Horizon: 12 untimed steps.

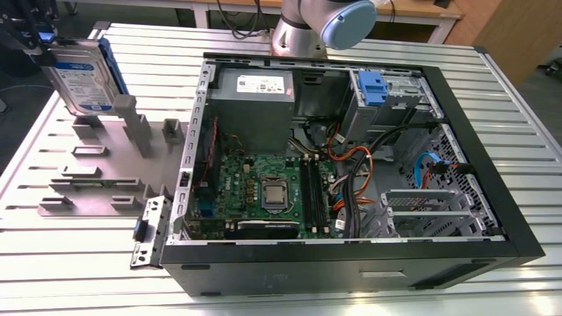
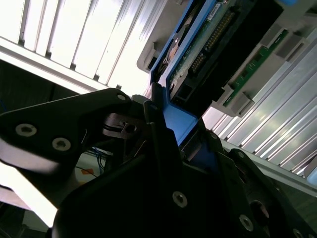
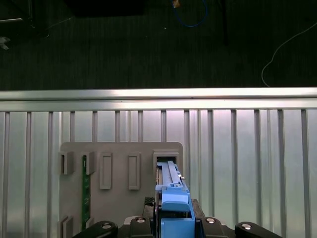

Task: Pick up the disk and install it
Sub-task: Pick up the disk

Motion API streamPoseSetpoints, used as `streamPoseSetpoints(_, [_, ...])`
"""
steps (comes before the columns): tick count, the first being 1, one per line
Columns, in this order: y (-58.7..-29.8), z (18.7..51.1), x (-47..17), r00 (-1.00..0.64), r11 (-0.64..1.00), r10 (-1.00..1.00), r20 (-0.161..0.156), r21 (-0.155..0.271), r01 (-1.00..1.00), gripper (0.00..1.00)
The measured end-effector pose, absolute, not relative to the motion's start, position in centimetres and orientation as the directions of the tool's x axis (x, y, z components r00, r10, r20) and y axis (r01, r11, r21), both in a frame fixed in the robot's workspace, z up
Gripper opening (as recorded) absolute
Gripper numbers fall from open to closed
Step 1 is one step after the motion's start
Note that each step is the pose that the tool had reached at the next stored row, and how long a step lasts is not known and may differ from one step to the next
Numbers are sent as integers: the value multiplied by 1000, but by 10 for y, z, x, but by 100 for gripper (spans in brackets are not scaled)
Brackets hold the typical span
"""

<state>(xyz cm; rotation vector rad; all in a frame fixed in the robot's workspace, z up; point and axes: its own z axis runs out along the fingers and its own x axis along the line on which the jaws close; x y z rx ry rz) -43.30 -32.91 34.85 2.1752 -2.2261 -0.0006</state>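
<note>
In the exterior view the disk (image 1: 83, 79), a silver drive with a blue-and-white label in a blue carrier, stands on edge at the far left. Its lower end is at the posts of the grey holder fixture (image 1: 97, 174); whether it still touches the fixture I cannot tell. My gripper (image 1: 42, 47) is shut on its top edge. In both wrist views the black fingers (image 2: 158, 124) clamp the blue carrier of the disk (image 3: 173, 201) (image 2: 198, 59). The disk's far end sits at a slot in the holder fixture (image 3: 119, 148).
An open black computer case (image 1: 491, 151) lies at the exterior view's right, with a grey power supply box (image 1: 255, 99), a motherboard (image 1: 263, 191), cables and a blue latch piece (image 1: 373, 89) at the drive bay. The arm's base (image 1: 307, 26) stands behind it. A green strip (image 3: 85, 191) stands in the fixture.
</note>
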Motion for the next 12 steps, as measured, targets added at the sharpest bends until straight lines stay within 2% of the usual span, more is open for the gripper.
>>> streamPoseSetpoints(12, [-329,354,-433,-23,23,-1000,21,21,-1000,36])
